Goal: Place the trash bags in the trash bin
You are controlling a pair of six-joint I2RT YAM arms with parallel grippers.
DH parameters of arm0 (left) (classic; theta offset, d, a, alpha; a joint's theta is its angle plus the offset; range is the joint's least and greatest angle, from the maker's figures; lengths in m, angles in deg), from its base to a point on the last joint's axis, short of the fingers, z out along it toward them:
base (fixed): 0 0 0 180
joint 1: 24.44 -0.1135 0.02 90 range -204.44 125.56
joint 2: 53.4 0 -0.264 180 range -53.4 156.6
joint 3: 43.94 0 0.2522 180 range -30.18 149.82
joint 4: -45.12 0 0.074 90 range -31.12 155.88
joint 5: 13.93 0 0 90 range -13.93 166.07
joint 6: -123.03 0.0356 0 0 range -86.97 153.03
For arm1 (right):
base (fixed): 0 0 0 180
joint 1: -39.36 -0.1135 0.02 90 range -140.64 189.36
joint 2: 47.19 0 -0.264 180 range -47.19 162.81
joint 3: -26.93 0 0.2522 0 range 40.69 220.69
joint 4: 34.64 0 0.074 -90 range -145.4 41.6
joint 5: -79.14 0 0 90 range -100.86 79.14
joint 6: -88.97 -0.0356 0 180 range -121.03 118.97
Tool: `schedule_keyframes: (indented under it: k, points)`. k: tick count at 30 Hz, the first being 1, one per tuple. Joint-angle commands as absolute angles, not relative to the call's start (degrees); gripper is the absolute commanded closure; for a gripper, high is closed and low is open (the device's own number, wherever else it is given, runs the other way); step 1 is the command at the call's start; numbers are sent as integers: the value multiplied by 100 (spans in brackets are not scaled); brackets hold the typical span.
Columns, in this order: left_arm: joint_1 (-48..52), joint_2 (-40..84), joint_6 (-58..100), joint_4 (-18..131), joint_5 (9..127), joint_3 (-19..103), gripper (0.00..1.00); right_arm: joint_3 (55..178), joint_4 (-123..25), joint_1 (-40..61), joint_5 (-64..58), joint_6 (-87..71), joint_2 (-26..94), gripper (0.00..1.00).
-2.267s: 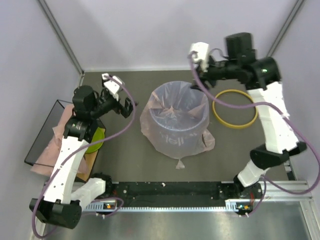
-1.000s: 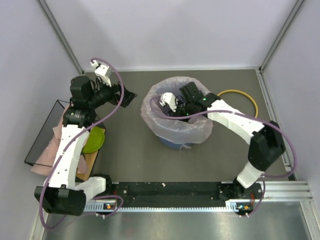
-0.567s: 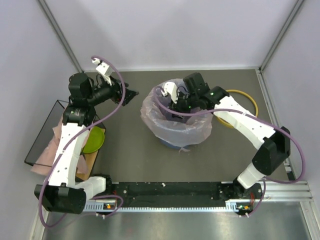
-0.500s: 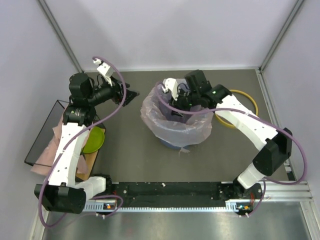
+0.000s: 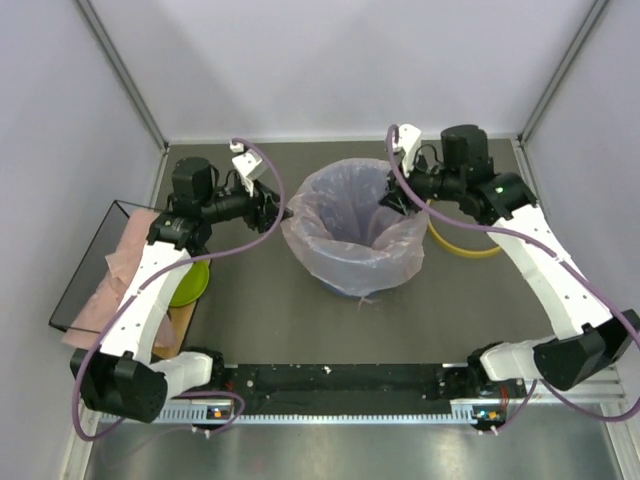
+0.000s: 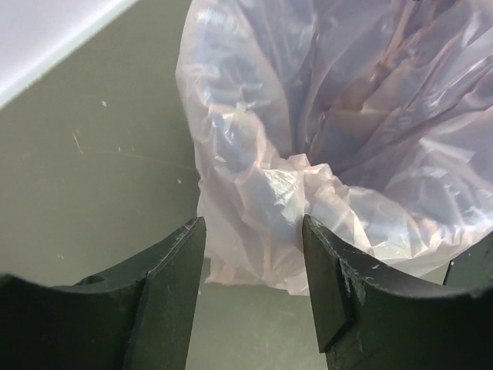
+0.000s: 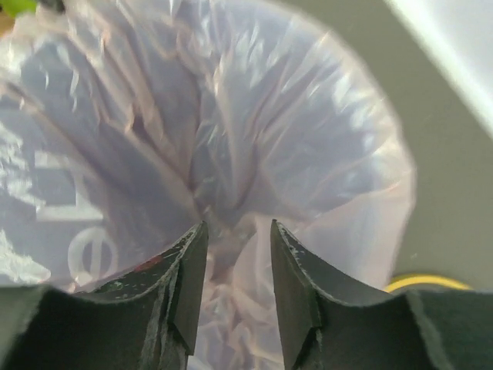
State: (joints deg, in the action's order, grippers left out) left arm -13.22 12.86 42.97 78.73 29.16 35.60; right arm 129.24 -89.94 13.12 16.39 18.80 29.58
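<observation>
A pale pink trash bag (image 5: 352,232) lines the blue trash bin (image 5: 343,288), its edge folded out over the rim. More pink trash bags (image 5: 122,262) lie in the black tray at the left. My left gripper (image 5: 277,206) is open at the bag's left rim. In the left wrist view the crumpled rim (image 6: 269,193) sits just past the left gripper (image 6: 252,223). My right gripper (image 5: 396,196) hovers open over the bag's right rim. In the right wrist view a fold of the film (image 7: 231,208) shows in the gap of the right gripper (image 7: 236,229).
A yellow ring (image 5: 470,246) lies flat on the table right of the bin, under my right arm. A green bowl (image 5: 192,282) sits beside the black tray (image 5: 80,270) at the left. Grey walls close in at the back and both sides.
My right gripper has risen out of the bin and moved to the bag's right rim. My left arm swung from the back left to the bag's left rim, its jaws narrowing.
</observation>
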Motion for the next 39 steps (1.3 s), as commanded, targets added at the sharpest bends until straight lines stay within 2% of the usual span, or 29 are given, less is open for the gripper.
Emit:
schedule_keyframes:
  k: [1, 9, 10, 11, 12, 14, 16, 22, 28, 32, 39]
  points:
    - [-1266, 1322, 4849, 8093, 3133, 3495, 42, 12218, -9069, 1308, 1964, 1892, 3094, 63]
    - [-1170, 1287, 5193, 8577, 3397, 3609, 39, 12023, -8751, 1062, 1823, 1980, 3481, 65]
    - [-1170, 1287, 5176, 8664, 3389, 3662, 29, 12110, -8760, 1036, 1841, 1936, 3472, 62]
    - [-1178, 1252, 5088, 8691, 3389, 3775, 24, 12337, -8760, 1053, 1789, 1753, 3446, 53]
    - [-1178, 1217, 4974, 8674, 3441, 3811, 20, 12479, -8821, 1054, 1814, 1682, 3350, 48]
    - [-1178, 1121, 4615, 8447, 3485, 3864, 16, 12891, -8857, 1080, 1998, 1558, 3236, 39]
    - [-1196, 1094, 4534, 8410, 3442, 3960, 15, 13103, -8970, 1080, 2008, 1706, 3217, 39]
    - [-1240, 1287, 3999, 8243, 3731, 4461, 15, 13596, -9777, 764, 1701, 2663, 3866, 50]
    - [-1590, 1288, 3357, 8252, 4073, 4708, 12, 13685, -10474, 421, 1042, 3411, 5018, 68]
    - [-1951, 1112, 2830, 8086, 4057, 4489, 12, 13193, -10361, 394, 585, 3764, 5379, 75]
    - [-2154, 909, 2706, 7839, 3986, 4119, 11, 12797, -9561, 412, 918, 3316, 6258, 83]
